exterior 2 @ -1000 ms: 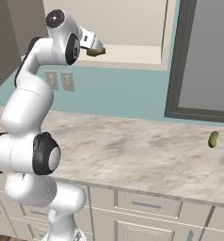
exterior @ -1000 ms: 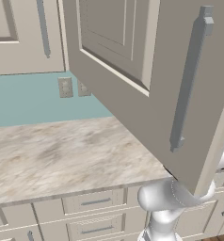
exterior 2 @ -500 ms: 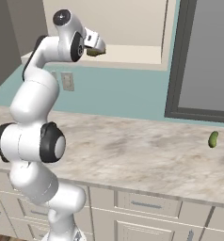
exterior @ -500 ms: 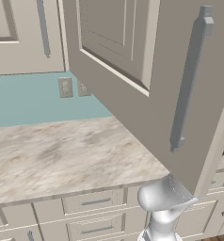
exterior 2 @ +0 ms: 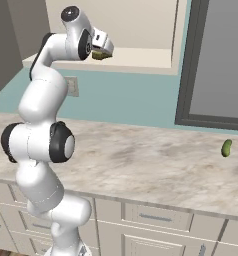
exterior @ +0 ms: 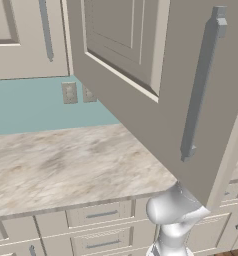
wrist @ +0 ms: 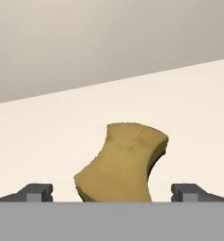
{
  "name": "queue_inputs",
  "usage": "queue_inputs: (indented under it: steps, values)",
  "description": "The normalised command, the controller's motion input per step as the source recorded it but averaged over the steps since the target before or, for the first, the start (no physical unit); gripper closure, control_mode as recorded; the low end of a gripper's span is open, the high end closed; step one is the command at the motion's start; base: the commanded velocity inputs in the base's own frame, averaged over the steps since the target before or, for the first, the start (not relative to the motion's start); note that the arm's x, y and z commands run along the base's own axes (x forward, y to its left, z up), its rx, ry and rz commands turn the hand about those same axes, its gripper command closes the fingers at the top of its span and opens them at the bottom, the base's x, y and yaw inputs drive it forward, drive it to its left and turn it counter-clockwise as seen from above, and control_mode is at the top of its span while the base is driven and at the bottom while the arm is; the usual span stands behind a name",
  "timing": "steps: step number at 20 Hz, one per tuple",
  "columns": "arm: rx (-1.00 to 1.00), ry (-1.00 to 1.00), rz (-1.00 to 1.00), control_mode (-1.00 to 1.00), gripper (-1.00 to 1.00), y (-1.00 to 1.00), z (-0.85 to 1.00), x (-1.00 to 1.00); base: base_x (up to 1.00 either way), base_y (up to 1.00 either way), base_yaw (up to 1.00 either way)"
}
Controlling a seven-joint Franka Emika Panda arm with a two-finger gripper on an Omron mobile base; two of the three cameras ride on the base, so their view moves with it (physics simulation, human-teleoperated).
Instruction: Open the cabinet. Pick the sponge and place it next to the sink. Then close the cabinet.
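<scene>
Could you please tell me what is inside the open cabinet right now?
The sponge lies on the shelf of the cabinet, just ahead of the fingertips of the open gripper. The arm hides the shelf's left part in the right base view.

Yellow-tan wavy-edged sponge [wrist: 124,164] flat on shelf of open beige cabinet [exterior: 156,85].

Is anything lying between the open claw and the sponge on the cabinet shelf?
No. In the hand view the sponge sits on bare shelf, centred ahead of the open claw, with nothing between them.
</scene>
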Motion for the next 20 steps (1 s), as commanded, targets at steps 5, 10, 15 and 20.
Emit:
queue_inputs:
  steps: [5,10,15,20]
  values:
    - [0.0,0.0,0.0,-1.0,-1.0,0.0,-0.07,0.26,0.0,0.0,0.0]
    - [0.0,0.0,0.0,-1.0,-1.0,0.0,-0.06,0.32,0.0,0.0,0.0]
    - [0.0,0.0,0.0,-1.0,-1.0,0.0,-0.04,0.24,0.0,0.0,0.0]
    - [0.0,0.0,-0.02,-1.0,-1.0,0.0,-0.15,0.16,0.0,0.0,0.0]
